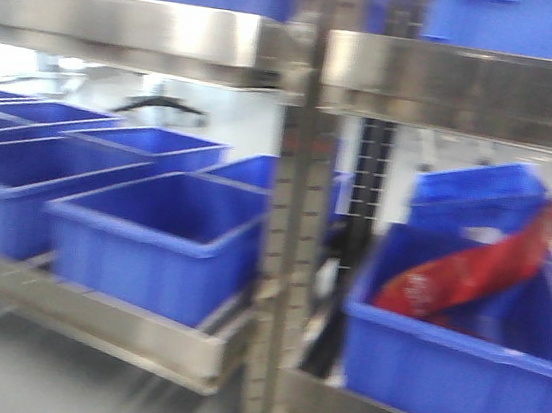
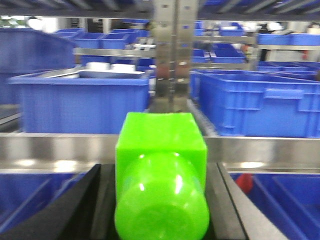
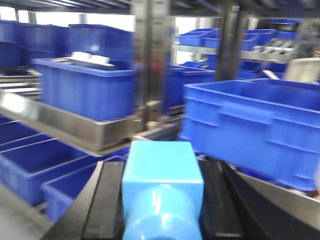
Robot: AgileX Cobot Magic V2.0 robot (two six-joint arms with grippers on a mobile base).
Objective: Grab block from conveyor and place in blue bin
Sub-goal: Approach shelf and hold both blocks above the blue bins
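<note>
Block point(image 3: 162, 182) within right gripper point(image 3: 163, 165)

The block point(image 3: 162, 185) is light blue and glossy, with a square body and a rounded end towards the camera. It sits clamped between the dark fingers of the right gripper point(image 3: 161, 167), its square end pointing forward. Just ahead and to the right of that gripper stands a blue bin point(image 3: 250, 125), open-topped and ribbed; another bin point(image 3: 85, 90) stands ahead to the left. The left gripper point(image 2: 161, 170) clamps a green block point(image 2: 160, 145) of the same shape.
</note>
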